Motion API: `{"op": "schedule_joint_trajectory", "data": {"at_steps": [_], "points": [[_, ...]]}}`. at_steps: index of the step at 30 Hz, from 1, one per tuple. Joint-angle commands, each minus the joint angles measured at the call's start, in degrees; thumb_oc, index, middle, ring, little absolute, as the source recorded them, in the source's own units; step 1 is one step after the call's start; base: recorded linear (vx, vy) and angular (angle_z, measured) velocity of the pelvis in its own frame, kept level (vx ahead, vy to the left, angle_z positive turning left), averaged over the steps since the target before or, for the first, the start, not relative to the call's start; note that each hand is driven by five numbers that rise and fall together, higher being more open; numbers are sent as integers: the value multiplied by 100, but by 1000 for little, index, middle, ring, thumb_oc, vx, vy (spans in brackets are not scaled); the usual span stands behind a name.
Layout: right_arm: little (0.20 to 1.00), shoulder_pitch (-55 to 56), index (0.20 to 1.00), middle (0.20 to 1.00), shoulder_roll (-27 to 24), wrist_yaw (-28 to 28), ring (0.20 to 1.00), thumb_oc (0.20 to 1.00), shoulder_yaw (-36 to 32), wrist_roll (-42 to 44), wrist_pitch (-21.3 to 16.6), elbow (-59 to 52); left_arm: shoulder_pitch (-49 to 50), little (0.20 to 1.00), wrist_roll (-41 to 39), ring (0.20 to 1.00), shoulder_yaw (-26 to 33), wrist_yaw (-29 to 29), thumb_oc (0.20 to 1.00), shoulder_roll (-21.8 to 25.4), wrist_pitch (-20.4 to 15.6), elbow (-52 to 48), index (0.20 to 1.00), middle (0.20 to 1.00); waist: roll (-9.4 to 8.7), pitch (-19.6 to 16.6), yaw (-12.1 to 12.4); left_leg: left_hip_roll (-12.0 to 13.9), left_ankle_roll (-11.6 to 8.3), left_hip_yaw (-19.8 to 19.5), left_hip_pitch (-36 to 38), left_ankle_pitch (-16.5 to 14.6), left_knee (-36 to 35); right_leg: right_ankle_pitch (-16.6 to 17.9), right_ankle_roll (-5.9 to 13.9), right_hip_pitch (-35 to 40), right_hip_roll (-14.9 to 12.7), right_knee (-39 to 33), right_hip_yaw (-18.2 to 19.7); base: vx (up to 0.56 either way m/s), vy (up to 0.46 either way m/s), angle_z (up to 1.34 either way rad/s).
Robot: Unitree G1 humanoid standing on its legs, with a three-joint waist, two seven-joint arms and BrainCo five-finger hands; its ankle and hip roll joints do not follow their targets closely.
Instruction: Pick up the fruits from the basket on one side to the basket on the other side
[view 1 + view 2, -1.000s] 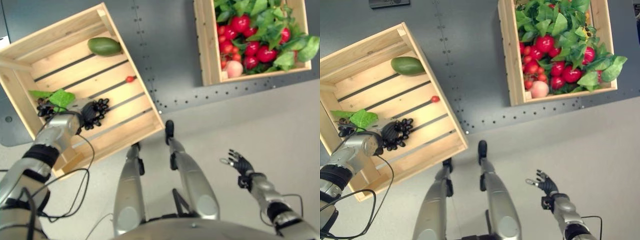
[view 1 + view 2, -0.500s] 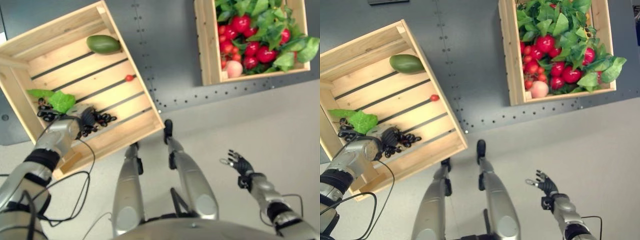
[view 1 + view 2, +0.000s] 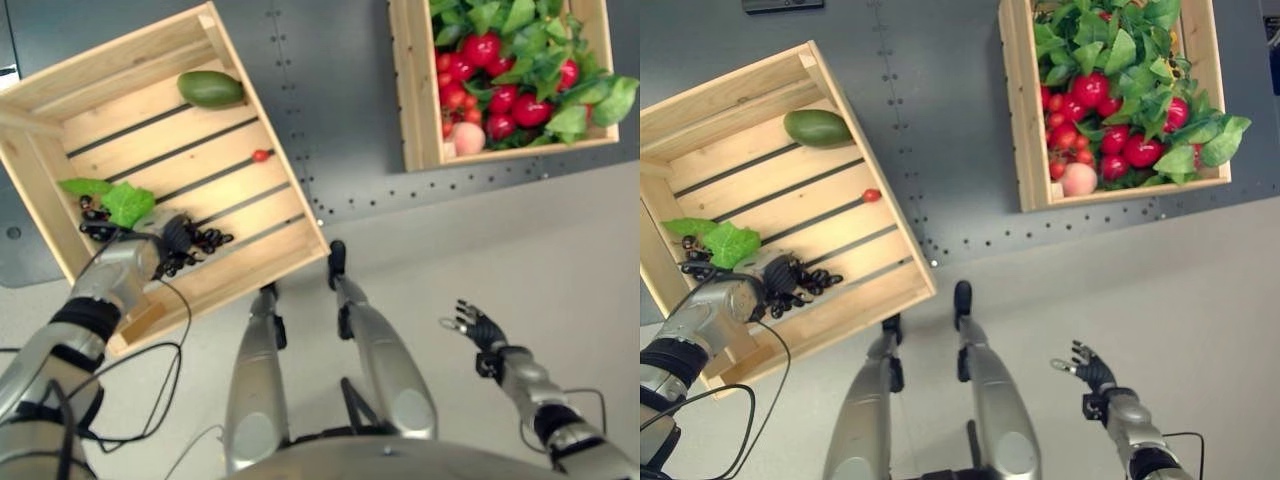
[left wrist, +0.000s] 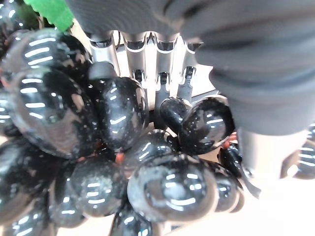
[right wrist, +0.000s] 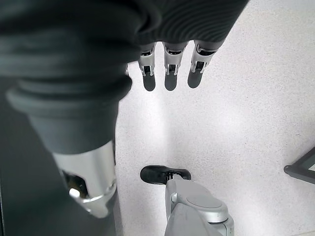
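left robot hand (image 3: 172, 236) is open at black grapes (image 3: 205, 241) in the left crate (image 3: 215, 45), beside a green leaf (image 3: 125, 201).

Seeing no readable text, label, number or sign anywhere.
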Motion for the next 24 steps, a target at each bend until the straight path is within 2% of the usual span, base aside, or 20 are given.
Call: {"op": "schedule_joint_trajectory", "data": {"at_steps": [1,12,13,14,15,24], "points": [[1000,245,1000,1000,-262,-1,1000,1000,149,71,24,31,413,1000,93,1000,78,-147,1000,154,3,110,1000,1000,2,-170,49,-257,319,-107,-230,-478,348,-485,404,-31,19,381,-155,0,0,0],[1000,213,1000,1000,-280,5,1000,1000,175,132,22,-47,168,1000,90,1000,-255,-223,1000,20,-24,158,1000,1000,-54,-108,-3,-239,314,-112,-244,-477,363,-480,412,-43,27,376,-156,0,0,0],[1000,228,1000,1000,-279,-4,1000,1000,171,122,22,-35,148,520,72,520,-273,-220,520,-30,-11,155,520,520,-59,-103,-10,-240,315,-122,-255,-479,367,-483,414,-54,28,384,-156,0,0,0],[1000,228,1000,1000,-279,-4,1000,1000,171,122,22,-35,148,423,72,423,-273,-220,423,-31,-11,155,423,423,-59,-103,-11,-240,315,-122,-256,-479,368,-484,414,-55,28,384,-157,0,0,0],[1000,229,1000,1000,-273,-7,1000,1000,170,128,27,-29,148,200,61,200,-268,-220,200,-72,-3,110,200,200,-62,-99,-13,-243,319,-124,-263,-480,370,-483,413,-69,32,392,-164,0,0,0],[1000,284,1000,1000,-253,-35,1000,1000,142,124,46,-179,602,200,154,200,13,-204,200,-179,63,-366,200,200,-77,-46,7,-255,340,-123,-316,-515,412,-506,408,-106,36,416,-172,0,0,0]]}}
